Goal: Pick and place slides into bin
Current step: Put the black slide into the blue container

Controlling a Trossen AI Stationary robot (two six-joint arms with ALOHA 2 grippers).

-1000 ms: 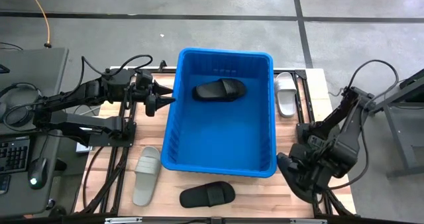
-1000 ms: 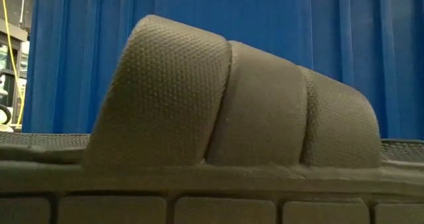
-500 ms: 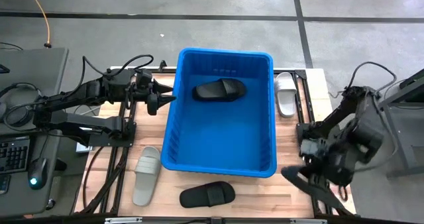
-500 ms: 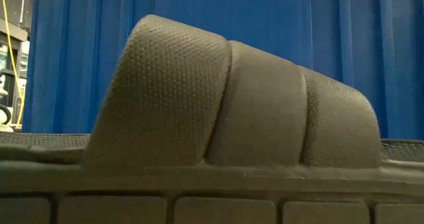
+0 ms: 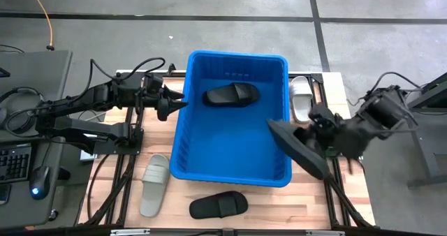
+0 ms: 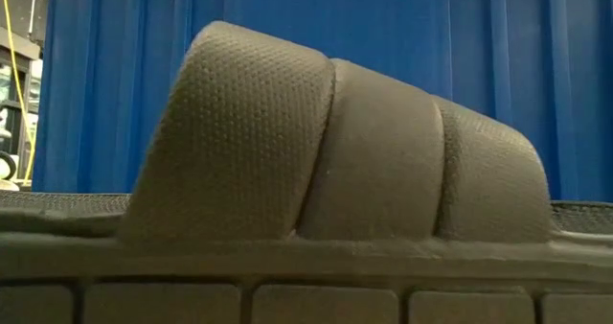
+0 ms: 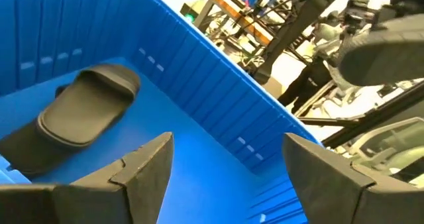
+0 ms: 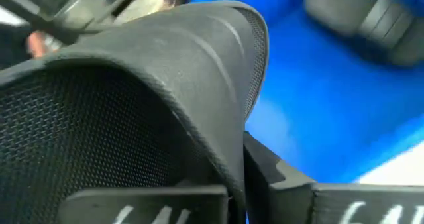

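The blue bin (image 5: 183, 117) stands mid-table with one black slide (image 5: 231, 95) lying on its floor, also seen in the left wrist view as the black slide (image 7: 86, 111). My right gripper (image 5: 316, 137) is shut on another black slide (image 5: 299, 149), held tilted above the bin's right rim. My left gripper (image 5: 174, 103) hangs open over the bin's left rim (image 7: 218, 58), touching nothing. A white slide (image 5: 302, 98) lies right of the bin, a grey slide (image 5: 154, 183) at its near left, and a black slide (image 5: 218, 205) by the near edge. My right gripper holds the black slide by a curved, ribbed part (image 8: 225, 138) that runs down between the two fingers (image 8: 298, 191); whether that is the strap or the side wall I cannot tell. The slide is lifted clear and tilted, one end (image 5: 274, 126) over the bin.
The low view is filled by the near black slide (image 6: 335, 142) with the bin's ribbed wall (image 6: 287, 8) right behind it. A desk with a keyboard and mouse (image 5: 38, 180) stands left of the table. Black frame rails (image 5: 126, 173) run along the table's sides.
My right gripper has risen from the table's near right corner with the black slide, swung toward the bin and turned. The slide is lifted clear and now hangs tilted over the bin's right rim.
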